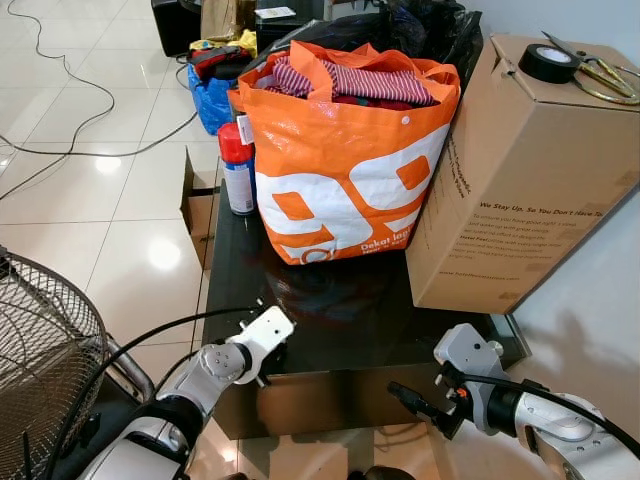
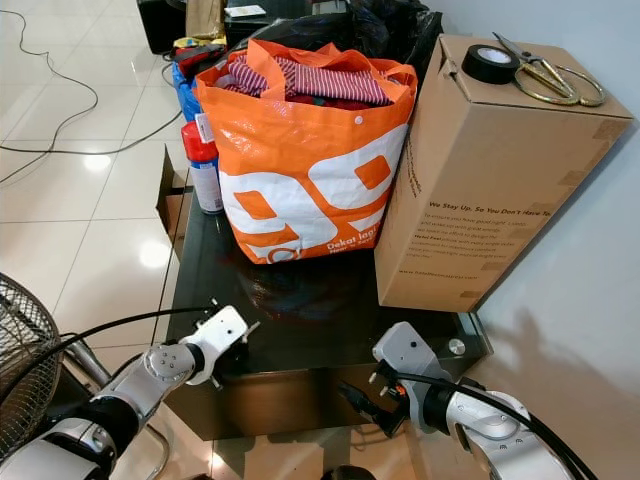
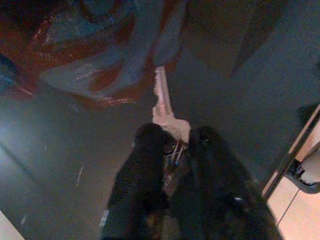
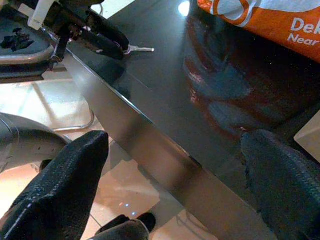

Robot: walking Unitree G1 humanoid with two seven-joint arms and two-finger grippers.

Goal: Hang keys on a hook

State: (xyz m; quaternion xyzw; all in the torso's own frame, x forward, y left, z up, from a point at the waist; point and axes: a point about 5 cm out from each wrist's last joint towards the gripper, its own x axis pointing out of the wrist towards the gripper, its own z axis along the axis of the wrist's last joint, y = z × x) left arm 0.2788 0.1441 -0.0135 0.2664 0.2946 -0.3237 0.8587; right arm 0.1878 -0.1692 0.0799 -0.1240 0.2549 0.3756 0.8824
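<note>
A silver key (image 3: 161,98) sticks out forward from between the black fingers of my left gripper (image 3: 175,137), which is shut on its head just over the black glass table (image 1: 340,310). That gripper (image 1: 271,361) sits at the table's front left corner. The right wrist view also catches the key (image 4: 141,49) lying low over the glass, held by the left gripper's fingers (image 4: 102,36). My right gripper (image 1: 412,401) hangs open higher than the table top, by the table's front edge, towards the right, with nothing between its fingers (image 4: 65,185). No hook is in view.
An orange bag of clothes (image 1: 345,150) stands mid-table. Right of it is a large cardboard box (image 1: 525,170) with tape (image 1: 549,62) and scissors (image 1: 600,75) on top. A red-capped spray can (image 1: 237,170) is at the left, and a wire fan (image 1: 40,350) stands on the floor with cables.
</note>
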